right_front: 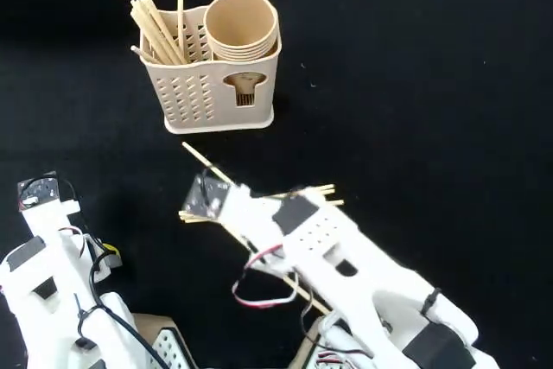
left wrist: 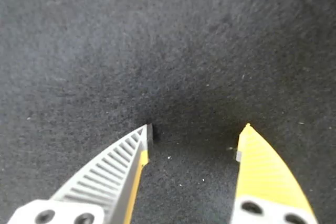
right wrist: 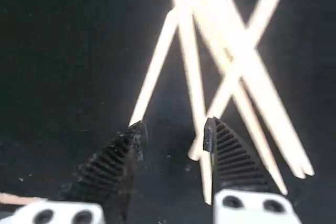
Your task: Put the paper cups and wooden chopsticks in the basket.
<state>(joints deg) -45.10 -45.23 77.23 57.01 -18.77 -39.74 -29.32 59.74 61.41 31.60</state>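
At the lower left, the left gripper [left wrist: 197, 132] is held released, its jaws spread above the bare black table [right_front: 432, 84]. Farther back, the basket [right_front: 212, 97] is seen upright, with wooden chopsticks [right_front: 155, 28] stood in its left compartment and stacked paper cups [right_front: 241, 23] in its right. Near the centre, loose chopsticks [right wrist: 231, 66] are left crossed on the table, and the right gripper [right wrist: 173, 127] is held unclenched over their ends, nothing grasped.

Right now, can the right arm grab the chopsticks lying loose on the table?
Probably yes. The right gripper is open and sits right at the loose chopsticks, with at least one stick in its gap. Nothing lies in the way.
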